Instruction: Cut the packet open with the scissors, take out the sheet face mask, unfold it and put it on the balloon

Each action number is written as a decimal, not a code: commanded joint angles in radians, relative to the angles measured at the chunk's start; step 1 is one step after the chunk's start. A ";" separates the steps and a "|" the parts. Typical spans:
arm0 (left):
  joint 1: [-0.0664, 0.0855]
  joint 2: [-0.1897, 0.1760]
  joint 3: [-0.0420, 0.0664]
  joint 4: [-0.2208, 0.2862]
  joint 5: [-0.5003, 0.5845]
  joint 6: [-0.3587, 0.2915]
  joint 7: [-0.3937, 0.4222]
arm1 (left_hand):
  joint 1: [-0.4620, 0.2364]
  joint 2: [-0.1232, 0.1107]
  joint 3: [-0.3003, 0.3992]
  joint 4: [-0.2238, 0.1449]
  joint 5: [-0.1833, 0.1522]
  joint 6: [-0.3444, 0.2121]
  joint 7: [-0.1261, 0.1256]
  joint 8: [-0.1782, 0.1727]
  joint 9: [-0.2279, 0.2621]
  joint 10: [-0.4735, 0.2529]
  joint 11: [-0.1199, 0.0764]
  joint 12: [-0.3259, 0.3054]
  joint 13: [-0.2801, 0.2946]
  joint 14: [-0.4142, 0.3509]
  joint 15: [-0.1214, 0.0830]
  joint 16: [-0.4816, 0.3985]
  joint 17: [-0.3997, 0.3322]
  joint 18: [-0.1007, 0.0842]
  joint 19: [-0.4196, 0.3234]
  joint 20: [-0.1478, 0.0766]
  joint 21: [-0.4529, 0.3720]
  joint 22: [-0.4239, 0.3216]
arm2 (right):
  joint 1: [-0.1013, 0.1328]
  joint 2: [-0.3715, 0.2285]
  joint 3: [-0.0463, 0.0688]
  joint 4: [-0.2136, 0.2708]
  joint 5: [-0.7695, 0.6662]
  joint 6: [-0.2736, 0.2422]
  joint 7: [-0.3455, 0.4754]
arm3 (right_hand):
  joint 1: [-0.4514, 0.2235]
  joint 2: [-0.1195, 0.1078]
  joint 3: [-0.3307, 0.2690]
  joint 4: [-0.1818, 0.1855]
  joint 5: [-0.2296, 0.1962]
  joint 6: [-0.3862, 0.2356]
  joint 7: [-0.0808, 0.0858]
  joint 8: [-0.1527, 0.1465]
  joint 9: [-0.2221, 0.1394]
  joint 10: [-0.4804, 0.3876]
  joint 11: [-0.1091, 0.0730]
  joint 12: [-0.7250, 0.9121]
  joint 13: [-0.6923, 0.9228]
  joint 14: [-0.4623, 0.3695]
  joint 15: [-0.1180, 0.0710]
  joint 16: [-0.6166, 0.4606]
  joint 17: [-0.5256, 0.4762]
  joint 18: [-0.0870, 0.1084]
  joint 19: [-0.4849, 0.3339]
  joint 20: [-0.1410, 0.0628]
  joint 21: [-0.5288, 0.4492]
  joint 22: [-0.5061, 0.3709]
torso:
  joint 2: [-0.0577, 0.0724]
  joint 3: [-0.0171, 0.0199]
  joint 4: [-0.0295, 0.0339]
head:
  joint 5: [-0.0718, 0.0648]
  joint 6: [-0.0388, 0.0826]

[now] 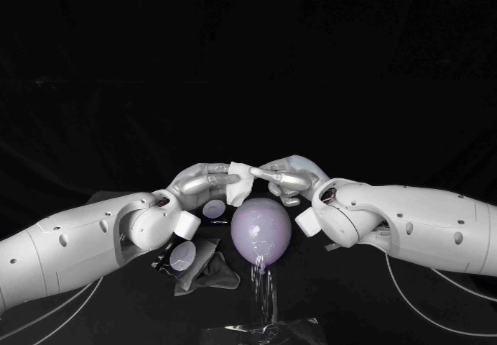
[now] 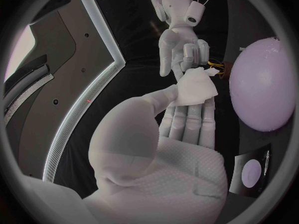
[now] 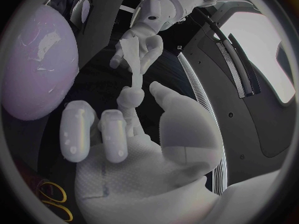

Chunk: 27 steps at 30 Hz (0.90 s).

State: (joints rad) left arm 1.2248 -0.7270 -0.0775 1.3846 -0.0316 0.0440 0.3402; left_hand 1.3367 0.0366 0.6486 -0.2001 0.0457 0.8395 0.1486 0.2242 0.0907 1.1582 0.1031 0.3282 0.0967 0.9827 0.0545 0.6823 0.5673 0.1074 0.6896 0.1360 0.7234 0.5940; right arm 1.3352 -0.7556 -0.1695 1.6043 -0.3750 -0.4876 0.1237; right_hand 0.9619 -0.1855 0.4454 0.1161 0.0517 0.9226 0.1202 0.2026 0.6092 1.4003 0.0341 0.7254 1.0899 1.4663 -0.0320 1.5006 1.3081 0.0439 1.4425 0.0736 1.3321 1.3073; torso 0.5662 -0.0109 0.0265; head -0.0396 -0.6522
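The lilac balloon lies on the black table between my two arms. Just above its far end, my left hand and right hand meet fingertip to fingertip. The left hand pinches the white, still folded sheet mask; the right hand's thumb and finger are apart at its edge. In the left wrist view the mask sits between the thumb and fingers of my left hand, with the right hand beyond it and the balloon beside it. In the right wrist view my right hand reaches the edge of the thin mask in my left hand.
Dark packet pieces with a lilac round mark lie left of the balloon, with a crumpled dark piece beside them. A clear wrinkled film lies at the table's front. The yellow-handled scissors lie near my right wrist.
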 commanded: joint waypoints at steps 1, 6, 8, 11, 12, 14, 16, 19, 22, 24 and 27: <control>0.001 0.003 0.001 0.003 -0.001 0.010 0.011 | 0.000 0.008 0.069 -0.064 0.003 -0.009 0.000 -0.004 -0.002 0.003 -0.007 0.007 0.001 -0.002 -0.006 0.004 -0.001 0.012 -0.007 0.002 0.006 0.002 | 0.000 0.010 0.001 -0.004 -0.034 0.022 -0.029 | -0.002 0.002 -0.026 0.015 -0.004 0.011 -0.005 -0.003 -0.001 -0.007 -0.001 -0.001 0.002 0.069 0.000 -0.006 0.161 0.012 -0.004 0.004 -0.007 0.186 | 0.000 -0.0004 0.0007 | -0.002 -0.001; 0.001 0.003 0.001 0.004 -0.001 0.011 0.011 | 0.000 0.008 0.069 -0.064 0.003 -0.009 0.000 -0.004 -0.002 0.003 -0.007 0.008 0.001 -0.002 -0.006 0.005 -0.001 0.012 -0.007 0.002 0.006 0.002 | 0.000 0.022 0.001 -0.013 -0.041 0.022 -0.045 | 0.022 0.013 -0.045 0.028 -0.004 0.031 -0.010 0.003 0.002 -0.007 -0.006 0.001 0.004 0.070 -0.003 -0.005 0.163 0.012 -0.002 0.002 -0.005 0.187 | 0.001 -0.0006 0.0005 | -0.003 -0.002; 0.001 0.004 0.001 0.004 -0.001 0.011 0.011 | 0.000 0.008 0.069 -0.064 0.003 -0.009 0.000 -0.004 -0.002 0.003 -0.007 0.008 0.001 -0.002 -0.006 0.005 -0.001 0.012 -0.007 0.002 0.006 0.002 | 0.000 0.025 0.001 -0.015 -0.042 0.022 -0.049 | 0.031 0.018 -0.047 0.030 -0.004 0.039 -0.012 0.006 0.003 -0.006 -0.007 0.002 0.005 0.071 -0.004 -0.003 0.164 0.012 -0.002 0.001 -0.004 0.188 | 0.000 -0.0006 0.0004 | -0.003 -0.002; 0.001 0.004 0.001 0.004 -0.001 0.012 0.011 | -0.001 0.008 0.069 -0.064 0.003 -0.009 0.000 -0.004 -0.002 0.003 -0.007 0.009 0.001 -0.002 -0.006 0.005 -0.002 0.012 -0.008 0.003 0.006 0.002 | 0.000 0.031 0.001 -0.019 -0.044 0.020 -0.056 | 0.047 0.030 -0.050 0.033 -0.004 0.051 -0.016 0.012 0.005 -0.004 -0.010 0.006 0.006 0.072 -0.007 -0.002 0.167 0.011 0.000 -0.001 -0.001 0.189 | 0.000 -0.0006 0.0003 | -0.003 -0.003; 0.001 0.004 0.001 0.004 -0.001 0.012 0.011 | -0.001 0.008 0.069 -0.064 0.003 -0.009 0.000 -0.004 -0.002 0.003 -0.007 0.009 0.001 -0.002 -0.006 0.005 -0.002 0.012 -0.008 0.003 0.006 0.002 | 0.000 0.033 0.001 -0.020 -0.044 0.019 -0.056 | 0.058 0.036 -0.051 0.034 -0.004 0.063 -0.019 0.018 0.007 -0.002 -0.013 0.010 0.009 0.072 -0.009 0.000 0.168 0.010 0.003 -0.002 0.003 0.190 | 0.000 -0.0004 0.0002 | -0.004 -0.004; 0.001 0.004 0.001 0.004 -0.001 0.012 0.011 | -0.001 0.008 0.069 -0.064 0.003 -0.009 0.000 -0.004 -0.002 0.003 -0.007 0.009 0.001 -0.002 -0.006 0.005 -0.002 0.012 -0.008 0.003 0.006 0.002 | 0.000 0.035 0.000 -0.022 -0.044 0.015 -0.055 | 0.084 0.054 -0.046 0.030 -0.003 0.083 -0.026 0.028 0.011 0.005 -0.019 0.020 0.014 0.075 -0.014 0.005 0.175 0.008 0.008 -0.006 0.012 0.193 | 0.000 -0.0003 0.0002 | -0.003 -0.003; 0.001 0.004 0.001 0.004 -0.001 0.012 0.011 | -0.001 0.008 0.069 -0.064 0.003 -0.009 0.000 -0.004 -0.002 0.003 -0.007 0.009 0.001 -0.002 -0.006 0.005 -0.002 0.012 -0.008 0.003 0.006 0.002 | 0.000 0.036 0.000 -0.022 -0.043 0.008 -0.051 | 0.131 0.089 -0.027 0.017 -0.003 0.113 -0.039 0.044 0.017 0.016 -0.031 0.037 0.022 0.080 -0.022 0.013 0.185 0.005 0.017 -0.011 0.027 0.198 | 0.000 -0.0001 0.0002 | -0.003 -0.003; 0.001 0.004 0.001 0.004 -0.001 0.012 0.011 | -0.001 0.007 0.069 -0.064 0.003 -0.009 0.000 -0.004 -0.002 0.003 -0.008 0.010 0.001 -0.002 -0.007 0.006 -0.002 0.012 -0.008 0.003 0.007 0.003 | 0.000 0.036 0.000 -0.021 -0.042 -0.005 -0.041 | 0.193 0.122 0.000 -0.011 -0.003 0.141 -0.057 0.062 0.025 0.029 -0.046 0.055 0.030 0.085 -0.034 0.022 0.198 0.001 0.027 -0.021 0.044 0.203 | 0.000 -0.0001 0.0002 | -0.003 -0.004; 0.001 0.003 0.001 0.003 -0.001 0.011 0.010 | -0.002 0.007 0.069 -0.063 0.003 -0.009 0.000 -0.004 -0.002 0.003 -0.008 0.011 0.001 -0.002 -0.007 0.006 -0.002 0.012 -0.008 0.003 0.007 0.003 | 0.000 0.034 0.000 -0.019 -0.042 -0.016 -0.033 | 0.240 0.146 0.025 -0.036 -0.003 0.150 -0.065 0.073 0.031 0.038 -0.054 0.062 0.032 0.088 -0.043 0.028 0.205 -0.001 0.033 -0.030 0.054 0.206 | 0.000 0.0000 -0.0001 | -0.002 -0.004; 0.001 0.003 0.001 0.002 -0.001 0.010 0.010 | -0.002 0.007 0.069 -0.063 0.003 -0.009 0.000 -0.004 -0.002 0.003 -0.008 0.011 0.001 -0.002 -0.007 0.006 -0.002 0.012 -0.008 0.003 0.007 0.003 | 0.000 0.031 0.001 -0.017 -0.041 -0.023 -0.028 | 0.273 0.159 0.045 -0.058 -0.003 0.148 -0.068 0.078 0.035 0.043 -0.058 0.069 0.035 0.090 -0.047 0.032 0.211 -0.002 0.036 -0.035 0.059 0.208 | 0.000 0.0000 -0.0003 | -0.002 -0.004; 0.001 0.002 0.001 0.002 -0.001 0.010 0.009 | -0.002 0.007 0.069 -0.063 0.003 -0.009 0.001 -0.005 -0.002 0.003 -0.008 0.011 0.001 -0.001 -0.007 0.007 -0.003 0.012 -0.008 0.003 0.007 0.003 | 0.000 0.028 0.001 -0.015 -0.041 -0.026 -0.024 | 0.297 0.168 0.067 -0.078 -0.003 0.143 -0.066 0.084 0.040 0.046 -0.057 0.066 0.033 0.090 -0.048 0.032 0.211 -0.003 0.038 -0.039 0.061 0.209 | 0.000 0.0004 -0.0002 | -0.002 -0.004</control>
State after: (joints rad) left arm 1.2247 -0.7255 -0.0775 1.3851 -0.0319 0.0446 0.3393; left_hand 1.3367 0.0365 0.6484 -0.2003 0.0457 0.8396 0.1485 0.2242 0.0901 1.1582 0.1032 0.3320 0.0959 0.9788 0.0545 0.6827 0.5657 0.1074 0.6861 0.1395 0.7271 0.5961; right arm 1.3354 -0.7252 -0.1696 1.5883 -0.4052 -0.4996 0.0814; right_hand 1.2355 -0.0315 0.4916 0.0587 0.0444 1.0661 0.0562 0.2805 0.6451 1.4455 -0.0180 0.7918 1.1246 1.4647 -0.0734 1.5298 1.3082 0.0434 1.4645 0.0409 1.3913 1.3080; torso 0.5663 -0.0109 0.0265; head -0.0414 -0.6565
